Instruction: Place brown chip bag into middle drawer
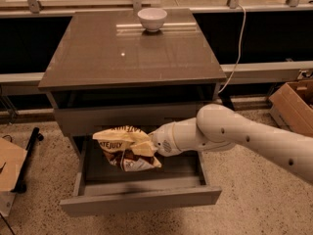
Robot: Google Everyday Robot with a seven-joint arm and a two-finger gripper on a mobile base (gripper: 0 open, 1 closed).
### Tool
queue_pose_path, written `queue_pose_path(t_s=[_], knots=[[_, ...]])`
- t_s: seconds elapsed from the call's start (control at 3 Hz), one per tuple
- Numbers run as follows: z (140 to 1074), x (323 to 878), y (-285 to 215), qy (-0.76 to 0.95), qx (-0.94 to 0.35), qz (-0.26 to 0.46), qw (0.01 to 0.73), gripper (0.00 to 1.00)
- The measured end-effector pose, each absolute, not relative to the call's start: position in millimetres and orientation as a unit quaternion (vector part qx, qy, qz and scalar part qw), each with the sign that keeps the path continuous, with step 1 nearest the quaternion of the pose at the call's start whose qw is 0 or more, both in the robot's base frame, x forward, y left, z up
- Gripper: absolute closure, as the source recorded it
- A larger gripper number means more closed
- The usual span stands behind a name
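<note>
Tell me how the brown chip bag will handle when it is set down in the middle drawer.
Probably floppy: the brown chip bag is crumpled and sags from the gripper, which holds its right end over the open middle drawer. Likely light, since one pinched edge carries it. Its crinkly film may slump or slide rather than stand.

A white bowl [152, 19] stands at the back middle of the glossy brown worktop [98, 58], alone on it. Under the worktop's front edge the uppermost drawer front [88, 120] sits flat and closed, and my tool [149, 148] hangs just below it. A white cable [239, 43] trails down behind the right side. On the speckled floor [254, 204] there is an open cardboard box [293, 104] at the right, well apart, with flat cardboard [10, 168] and a black bar [27, 155] at the left.
</note>
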State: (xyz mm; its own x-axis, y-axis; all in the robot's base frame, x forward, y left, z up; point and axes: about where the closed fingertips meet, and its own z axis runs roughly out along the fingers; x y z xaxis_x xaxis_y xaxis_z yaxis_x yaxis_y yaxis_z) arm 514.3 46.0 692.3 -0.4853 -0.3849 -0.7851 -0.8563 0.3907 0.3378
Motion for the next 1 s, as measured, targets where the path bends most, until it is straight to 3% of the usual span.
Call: queue_pose_path(t_s=[0.33,1.0], knots=[[619.1,544.8,75.3,0.774,-0.38,0.405,0.305,0.98],[618.4,541.1,77.5,0.773,-0.382,0.408,0.301,0.53]])
